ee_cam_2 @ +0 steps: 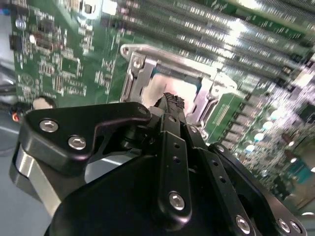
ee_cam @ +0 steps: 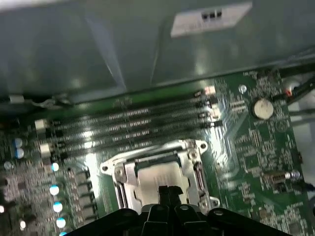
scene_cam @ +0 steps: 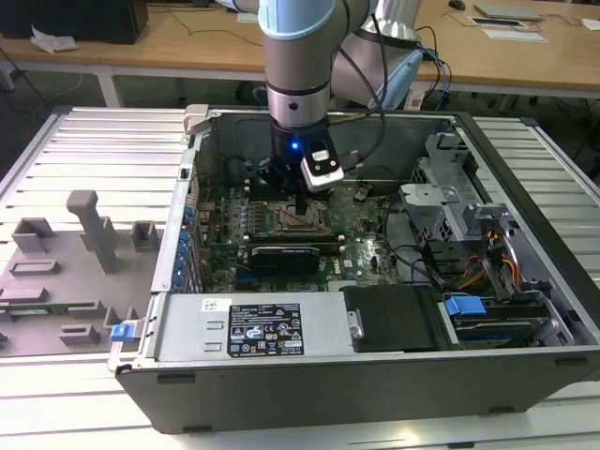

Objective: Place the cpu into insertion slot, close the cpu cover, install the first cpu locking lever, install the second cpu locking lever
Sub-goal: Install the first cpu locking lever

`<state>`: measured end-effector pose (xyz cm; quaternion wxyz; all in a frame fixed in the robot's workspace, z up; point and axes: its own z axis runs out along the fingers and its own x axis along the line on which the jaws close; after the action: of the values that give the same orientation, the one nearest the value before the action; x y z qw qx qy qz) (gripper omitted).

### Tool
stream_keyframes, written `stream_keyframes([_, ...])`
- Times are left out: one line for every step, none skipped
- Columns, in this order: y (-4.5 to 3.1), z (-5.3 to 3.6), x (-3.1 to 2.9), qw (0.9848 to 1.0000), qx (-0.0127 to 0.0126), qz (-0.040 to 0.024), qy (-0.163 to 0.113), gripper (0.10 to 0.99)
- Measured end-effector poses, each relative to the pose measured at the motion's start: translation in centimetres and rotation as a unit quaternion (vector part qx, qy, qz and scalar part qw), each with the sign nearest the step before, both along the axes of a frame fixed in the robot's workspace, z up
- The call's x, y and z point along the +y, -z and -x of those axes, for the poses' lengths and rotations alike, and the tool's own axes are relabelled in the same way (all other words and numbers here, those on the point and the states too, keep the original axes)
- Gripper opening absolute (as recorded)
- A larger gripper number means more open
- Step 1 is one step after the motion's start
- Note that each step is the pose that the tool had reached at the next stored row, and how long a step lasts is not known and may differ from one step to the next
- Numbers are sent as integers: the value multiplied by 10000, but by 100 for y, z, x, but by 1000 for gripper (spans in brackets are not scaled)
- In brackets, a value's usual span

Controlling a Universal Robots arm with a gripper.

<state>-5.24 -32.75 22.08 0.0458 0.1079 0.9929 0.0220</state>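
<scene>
- Exterior view: my gripper (scene_cam: 300, 204) hangs straight down inside the open computer case (scene_cam: 525, 375), directly over the insertion slot (scene_cam: 298, 221) on the green motherboard (scene_cam: 361, 239).
- From the slot, the black graphics card (scene_cam: 286, 255) lies at six o'clock and the drive cage (scene_cam: 441, 202) at three o'clock.
- Both wrist views: my fingertips (ee_cam: 167, 194) are clenched together, grasping nothing, their tips over the cpu (ee_cam: 160, 177).
- That silver chip sits inside the slot, with the cpu cover (ee_cam: 125, 177) framing it.
- Memory slots (ee_cam: 133, 125) run just beside the socket.
</scene>
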Motion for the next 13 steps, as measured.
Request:
stream_keyframes([-1,0,-1,10000,1,35,0,106])
stream_keyframes([-2,0,-1,10000,1,57,-1,106])
stream_keyframes([-16,0,-2,10000,2,66,-4,106])
stream_keyframes([-56,0,-2,10000,1,66,-6,106])
stream_keyframes([-83,0,-1,10000,1,66,-6,106])
stream_keyframes([-128,0,-1,10000,1,66,-6,106])
stream_keyframes([-179,0,-1,10000,1,65,-7,106])
stream_keyframes([-182,0,-1,10000,0,65,-7,106])
stream_keyframes([-182,0,-1,10000,0,64,-7,106])
stream_keyframes([-183,0,-1,10000,1,65,-7,106])
stream_keyframes([-183,0,-1,10000,0,65,-7,106])
stream_keyframes([-184,0,-1,10000,1,65,-7,106])
stream_keyframes([-184,0,-1,10000,1,65,-7,106])
